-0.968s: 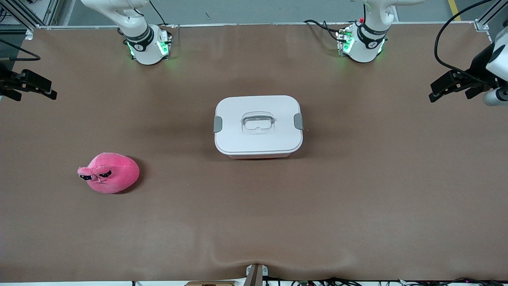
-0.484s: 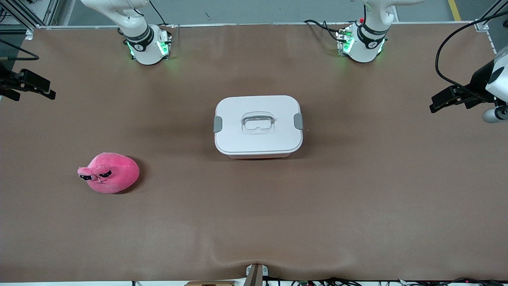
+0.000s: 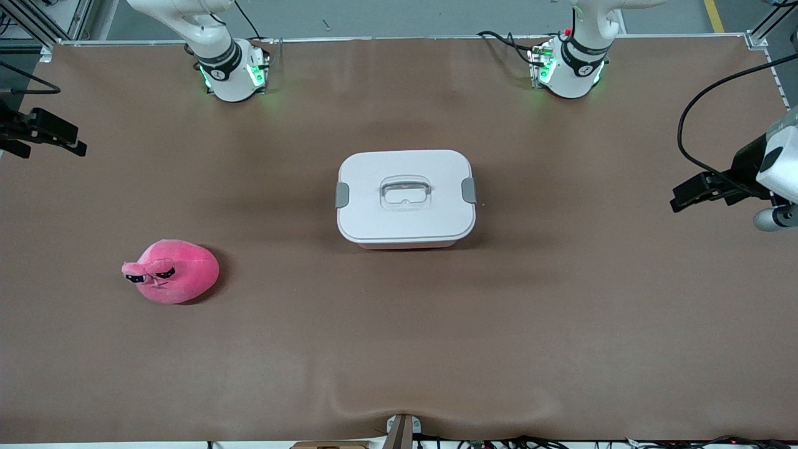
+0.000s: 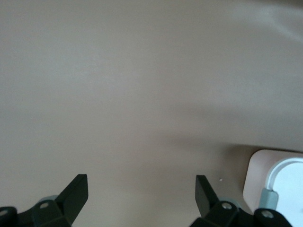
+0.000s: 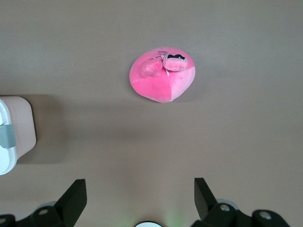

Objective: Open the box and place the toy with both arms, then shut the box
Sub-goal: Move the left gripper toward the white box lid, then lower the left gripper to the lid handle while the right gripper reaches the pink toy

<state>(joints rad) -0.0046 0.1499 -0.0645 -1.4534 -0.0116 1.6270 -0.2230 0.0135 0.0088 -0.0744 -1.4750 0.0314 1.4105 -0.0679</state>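
Two arms, both out at the table's ends, nothing in hand. Box sits mid-frame in the front view, white lid on, grey clips down at both short ends. So the first step, unlatching, looks not yet begun.

Toy lies on the bare table, lower left of the front view, nearer the front camera than the box and well apart from it, toward the right arm's end. Eyes face the frame's left edge.

Right gripper hangs at the frame's left edge, over the table's margin. Right wrist view: jaws spread wide, empty, toy in upper centre, a corner of the box at the frame's left edge. Likely posted there because the toy is on its side.

Left gripper at the right edge of the front view, over bare table. Left wrist view: fingers wide apart, holding nothing; box corner shows lower right. Probably lining up on the clip at its end.

Clips sit one toward each arm, which suits a two-arm release.
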